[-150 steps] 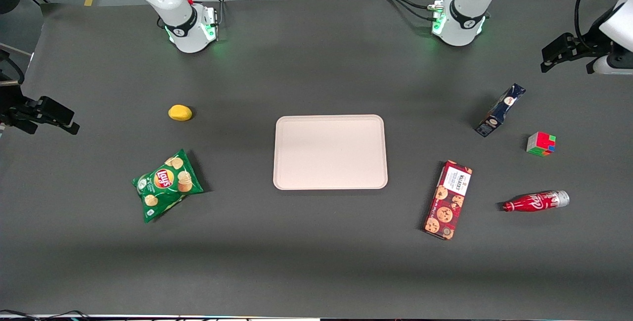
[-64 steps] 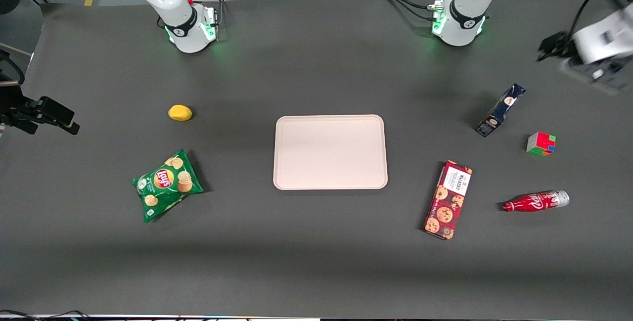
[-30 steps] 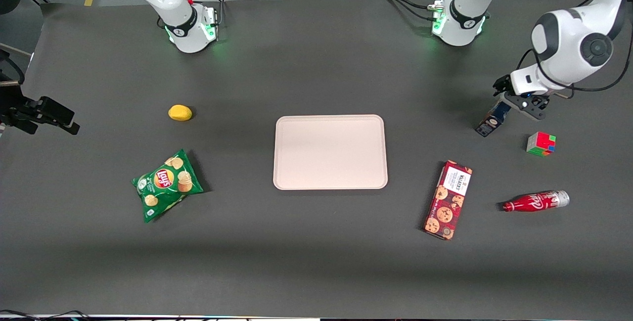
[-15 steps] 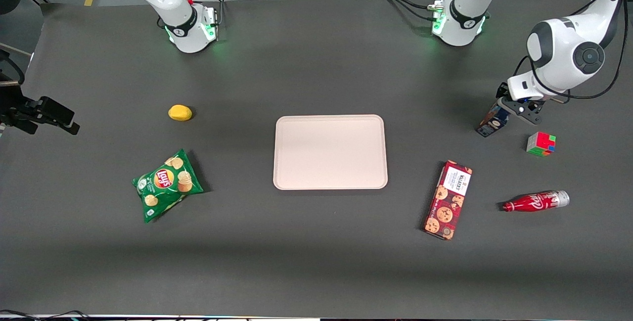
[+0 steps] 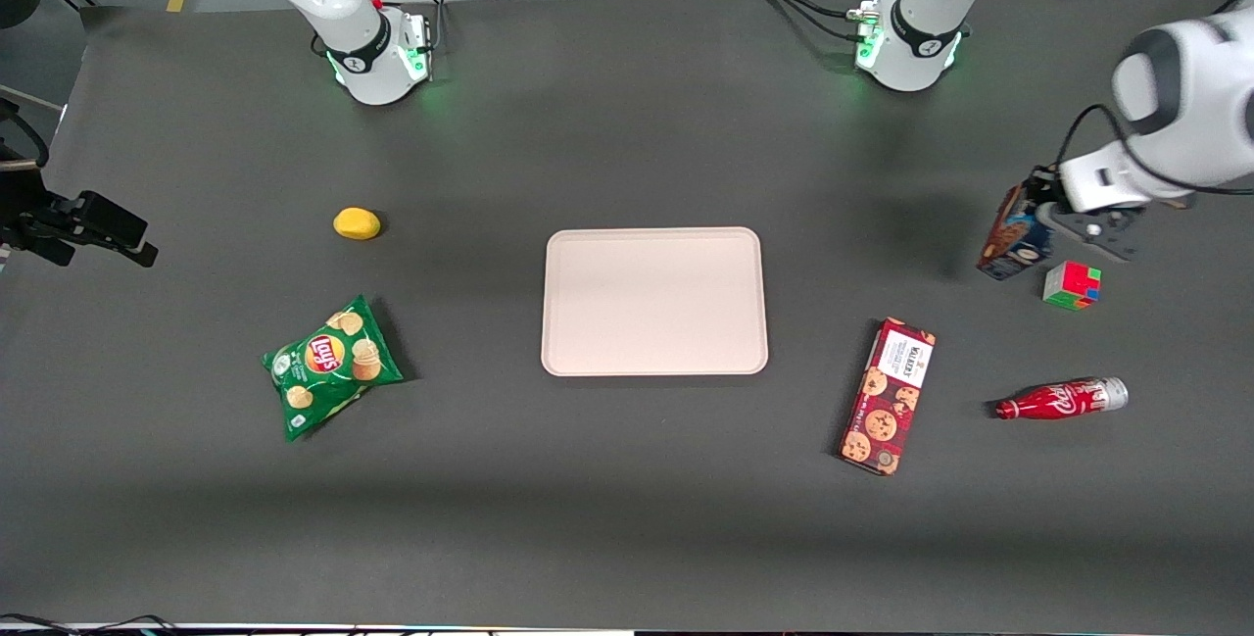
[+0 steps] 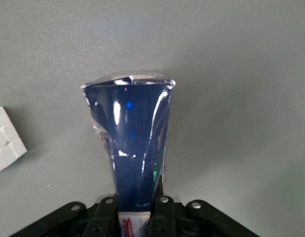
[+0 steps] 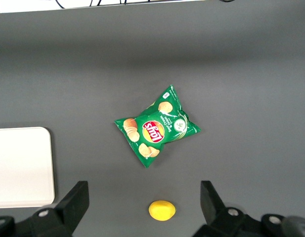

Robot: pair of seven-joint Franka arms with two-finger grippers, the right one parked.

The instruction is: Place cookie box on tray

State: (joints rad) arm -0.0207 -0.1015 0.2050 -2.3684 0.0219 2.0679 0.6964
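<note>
The cookie box (image 5: 1013, 236), a dark navy carton with a round cookie picture, hangs tilted above the table near the working arm's end. My left gripper (image 5: 1036, 208) is shut on its upper end. In the left wrist view the navy cookie box (image 6: 133, 143) runs away from the camera, and the gripper (image 6: 136, 217) clamps its pale end between both black fingers (image 6: 164, 210). The pale pinkish tray (image 5: 654, 301) lies at the table's middle with nothing on it, well apart from the box. Its corner also shows in the right wrist view as the tray (image 7: 21, 165).
A colour cube (image 5: 1072, 284) sits just beside the held box, nearer the front camera. A long red cookie box (image 5: 888, 396) and a red cola bottle (image 5: 1063, 399) lie nearer still. A green chips bag (image 5: 331, 366) and a lemon (image 5: 357, 223) lie toward the parked arm's end.
The left arm came down onto the cookie box, closed on it and raised it. The box has shifted a little toward the working arm's end and now hangs more upright.
</note>
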